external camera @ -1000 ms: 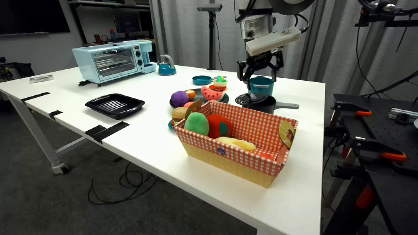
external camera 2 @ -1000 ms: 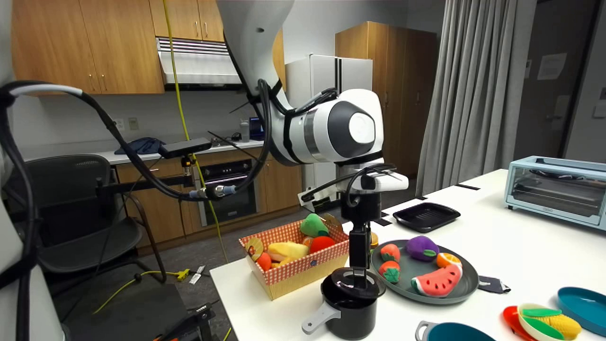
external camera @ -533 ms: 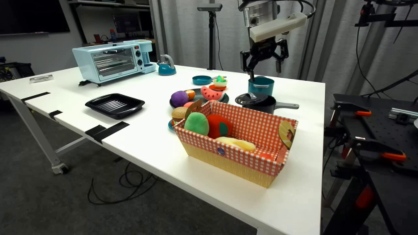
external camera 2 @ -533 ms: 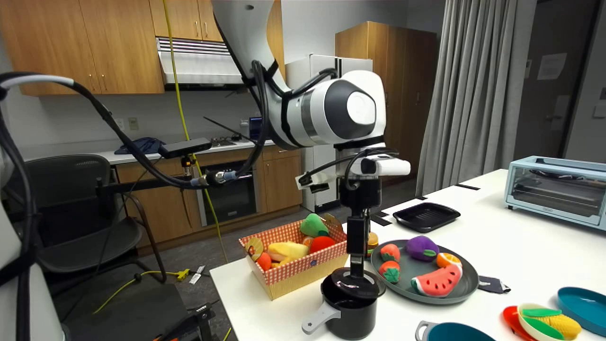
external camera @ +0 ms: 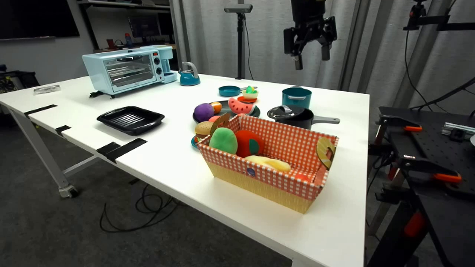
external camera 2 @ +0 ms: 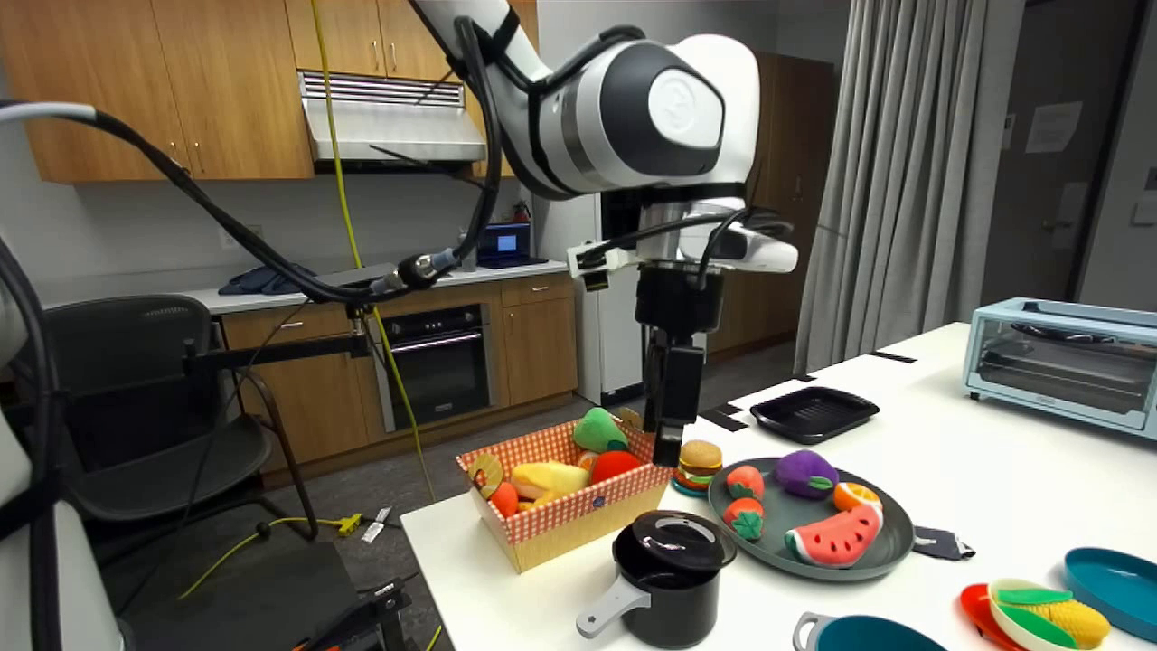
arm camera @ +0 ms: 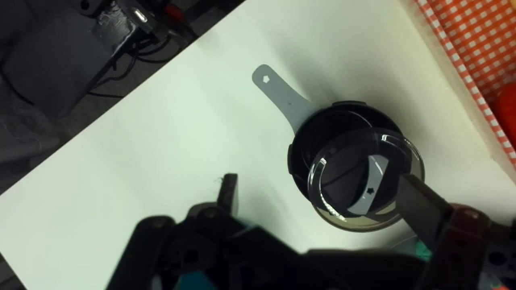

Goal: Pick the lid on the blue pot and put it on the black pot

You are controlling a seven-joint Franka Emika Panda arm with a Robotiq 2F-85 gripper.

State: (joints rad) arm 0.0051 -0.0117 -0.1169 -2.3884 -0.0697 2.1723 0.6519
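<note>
See-through lid (external camera 2: 682,541) sits on black saucepan (external camera 2: 674,608), overhanging far-right rim in an exterior view; blue pot (external camera: 297,99) lidless. Gripper (external camera: 312,64) empty above, jaws spread. Transfer looks done; centring perhaps remains.

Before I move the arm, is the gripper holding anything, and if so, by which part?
Nothing is held: the gripper is open, clear of the lid, which sits off-centre on the black pot.

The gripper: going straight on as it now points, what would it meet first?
Probably the lid, off-centre on the black pot: the gripper points downward, and a fingertip overlaps the lid in the wrist view. Depth is unclear; perhaps the pot's rim.
</note>
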